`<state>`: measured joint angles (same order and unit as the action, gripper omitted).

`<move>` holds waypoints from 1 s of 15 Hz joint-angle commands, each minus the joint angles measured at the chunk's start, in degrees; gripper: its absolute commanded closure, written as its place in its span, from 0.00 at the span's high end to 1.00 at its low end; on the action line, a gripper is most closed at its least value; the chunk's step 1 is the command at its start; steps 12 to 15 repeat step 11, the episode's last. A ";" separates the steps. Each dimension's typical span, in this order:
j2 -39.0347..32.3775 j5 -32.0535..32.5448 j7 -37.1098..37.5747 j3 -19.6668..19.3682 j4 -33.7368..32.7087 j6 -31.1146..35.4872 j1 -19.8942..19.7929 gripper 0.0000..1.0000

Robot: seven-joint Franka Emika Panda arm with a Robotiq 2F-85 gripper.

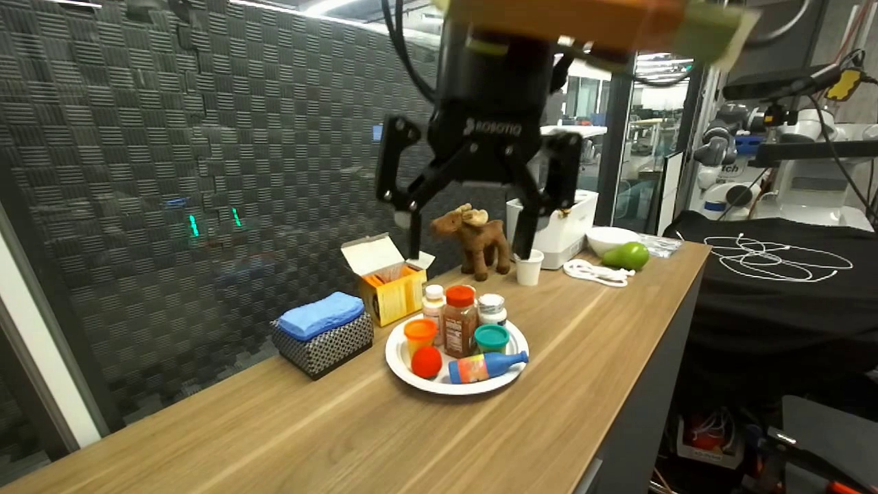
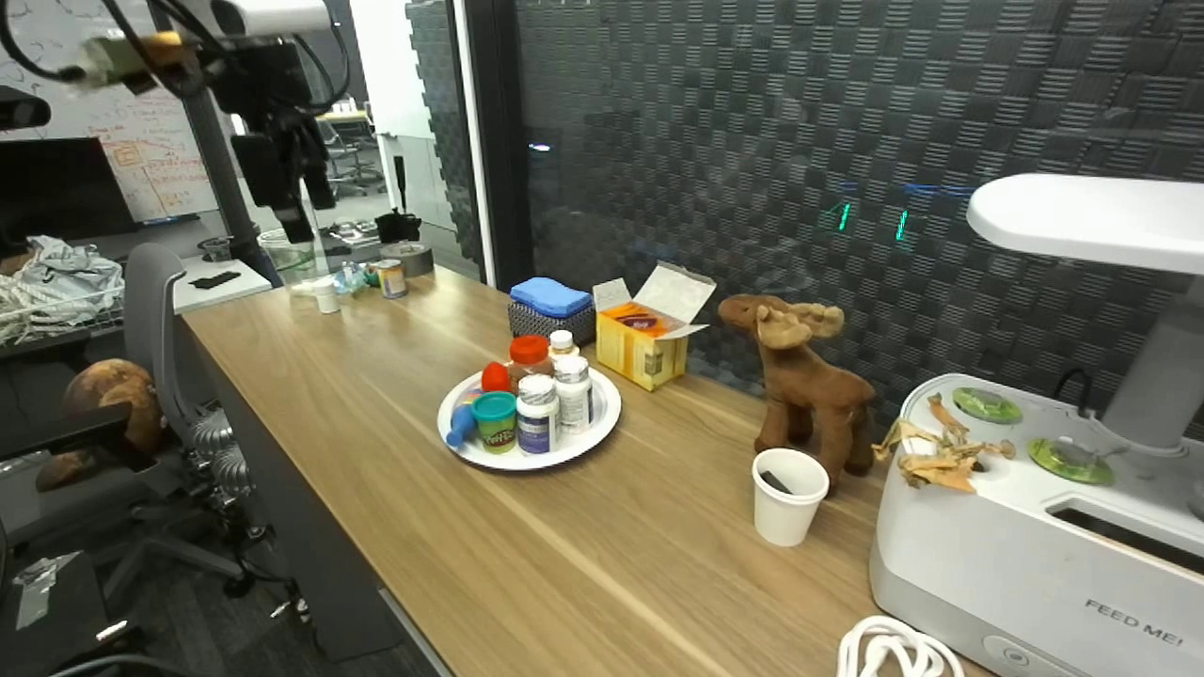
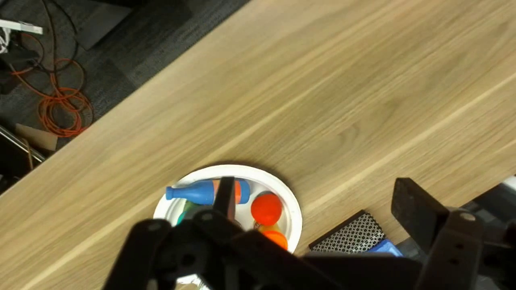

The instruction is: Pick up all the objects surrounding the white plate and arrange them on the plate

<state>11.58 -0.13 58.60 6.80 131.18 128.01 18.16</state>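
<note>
Your empty gripper (image 1: 468,252) hangs wide above the tabletop (image 1: 309,439), whose long edges flank the loaded plate (image 2: 604,416); arranging looks finished, so next you'd likely retreat.

On the wooden desk (image 2: 602,569) we see a brown plush moose (image 2: 804,381) standing beside a white paper cup (image 2: 785,512), both near a white planter (image 2: 978,559) lettered "FEED ME!". We also see a white bowl (image 1: 612,240), a green pear (image 1: 627,256) and a bundled white cord (image 1: 602,275); on the floor (image 3: 141,52), an orange cable (image 3: 66,132) lies in loops.
</note>
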 commanded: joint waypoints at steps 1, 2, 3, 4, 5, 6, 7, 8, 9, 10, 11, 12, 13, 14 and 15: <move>9.87 -6.60 -12.78 1.17 -2.17 -15.93 -2.03 1.00; 12.17 -8.82 -16.41 0.95 -3.58 -20.92 -1.93 1.00; 13.25 -10.53 -19.33 1.01 -5.27 -24.82 -2.10 1.00; 13.92 -12.15 -22.18 1.15 -6.37 -27.27 -2.23 1.00; 12.24 -10.25 -17.85 3.26 -4.33 -23.15 -4.62 1.00; 13.67 -11.48 -19.91 3.30 -5.23 -25.66 -4.72 1.00; 14.54 -11.90 -20.89 3.32 -5.58 -26.69 -4.78 1.00; 14.90 -11.98 -21.39 3.34 -5.60 -27.00 -4.80 1.00; 14.82 -11.97 -21.66 3.36 -5.59 -27.02 -4.79 1.00; 14.53 -11.95 -21.84 3.36 -5.57 -27.01 -4.77 1.00; 14.22 -11.93 -21.97 3.36 -5.56 -27.01 -4.76 1.00; 14.22 -11.93 -21.97 3.36 -5.56 -27.01 -4.76 1.00; 14.22 -11.93 -21.97 3.36 -5.56 -27.01 -4.76 1.00; 14.22 -11.93 -21.97 3.36 -5.56 -27.01 -4.76 1.00; 14.22 -11.93 -21.97 3.36 -5.56 -27.01 -4.76 1.00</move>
